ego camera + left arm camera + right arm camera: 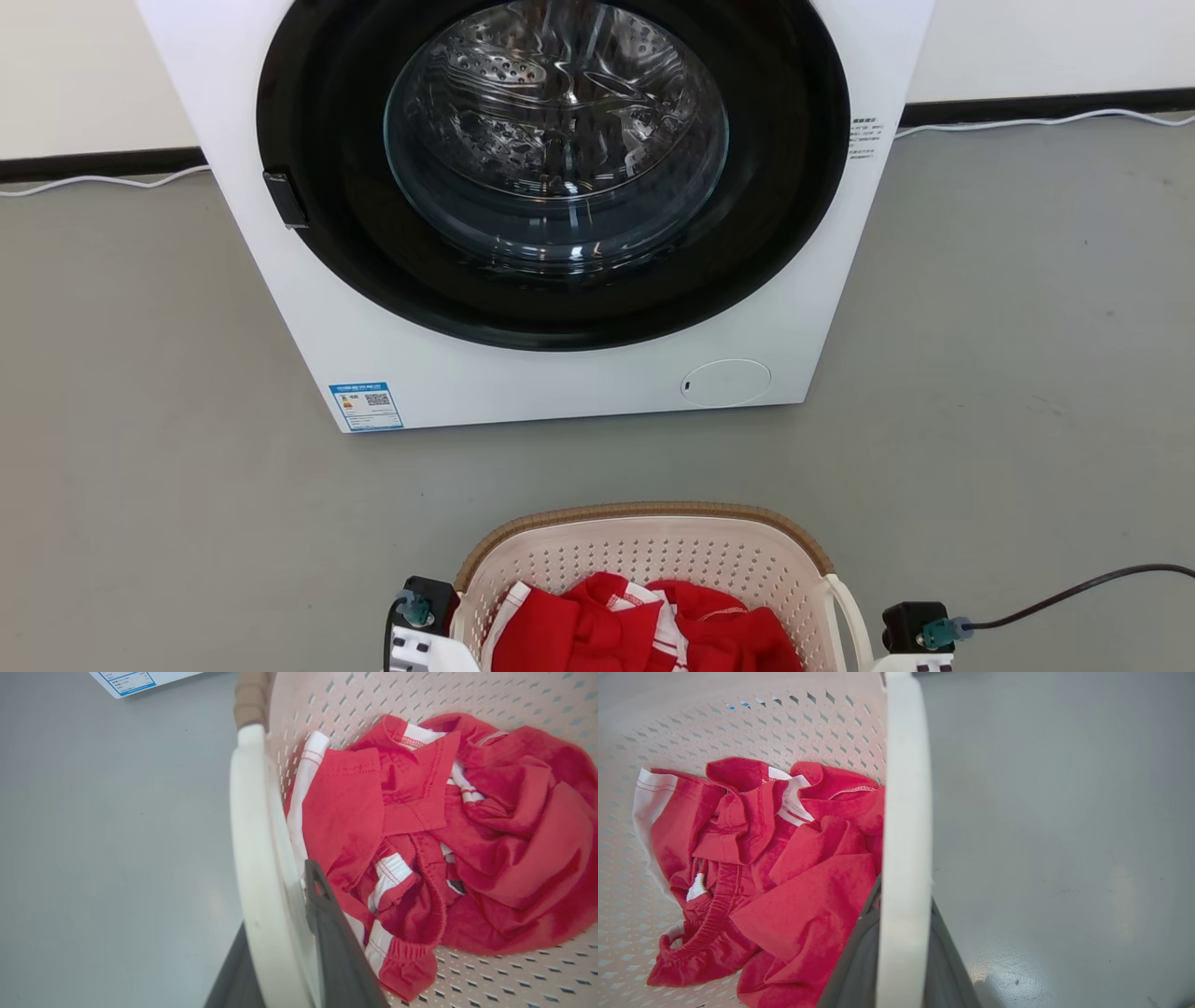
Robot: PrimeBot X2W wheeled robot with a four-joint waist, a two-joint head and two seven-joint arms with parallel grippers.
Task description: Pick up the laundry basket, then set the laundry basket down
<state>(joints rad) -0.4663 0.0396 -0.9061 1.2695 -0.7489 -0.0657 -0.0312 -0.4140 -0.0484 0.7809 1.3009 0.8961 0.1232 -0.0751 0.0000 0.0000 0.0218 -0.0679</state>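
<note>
**Holding at both sides, grippers closed**

Gripping with the left gripper (278, 896) on the left handle (252, 826) of the laundry basket (420, 690): one dark finger (327, 933) on the inner side of the white bar, the second finger (233, 975) on the outer side, jaws drawn narrow against it. Same at the opposite side with the right gripper (903, 891), clamped on the right handle (906, 788), one finger at each side of the bar. In the head view, left wrist (418, 611) low at the left and right wrist (920, 630) low at the right, each just beside the basket wall, at nearly equal height. Dark cable (1074, 588) leading off from the right wrist.
</note>
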